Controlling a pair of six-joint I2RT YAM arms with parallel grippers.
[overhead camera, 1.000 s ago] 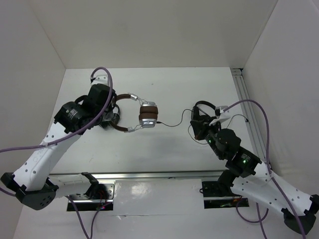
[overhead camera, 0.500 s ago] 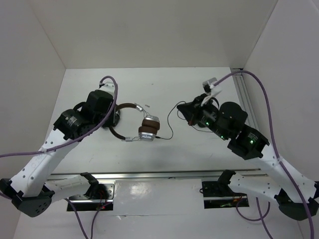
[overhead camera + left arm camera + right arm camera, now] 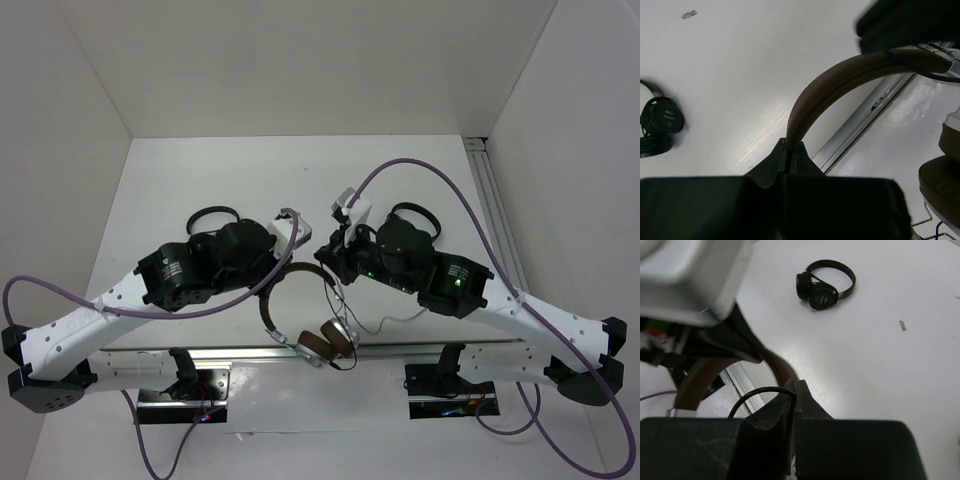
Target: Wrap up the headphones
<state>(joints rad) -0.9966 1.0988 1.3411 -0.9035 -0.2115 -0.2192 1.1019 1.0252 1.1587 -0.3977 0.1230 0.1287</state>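
Observation:
The headphones (image 3: 322,345), with a brown headband (image 3: 268,308), brown pads and silver cups, hang near the front rail. My left gripper (image 3: 281,279) is shut on the headband; in the left wrist view the band (image 3: 840,80) arches up out of the closed gripper (image 3: 791,146). Two brown ear pads show at the right edge. My right gripper (image 3: 335,260) is close beside the left one, by the headband's other end, and is shut on the thin black cable (image 3: 752,394), which loops out of the gripper (image 3: 796,389). The cable trails down to the cups (image 3: 352,318).
One small all-black headphone (image 3: 208,217) lies behind the left arm and shows in the left wrist view (image 3: 660,120). Another (image 3: 415,214) lies behind the right arm. A small headphone also shows in the right wrist view (image 3: 824,286). The metal front rail (image 3: 400,350) runs under the hanging cups. White walls enclose the table.
Both arms have swung to the near centre. The left gripper has carried the headphones from back left to the front rail. The right gripper has moved left with the cable, close to the headband.

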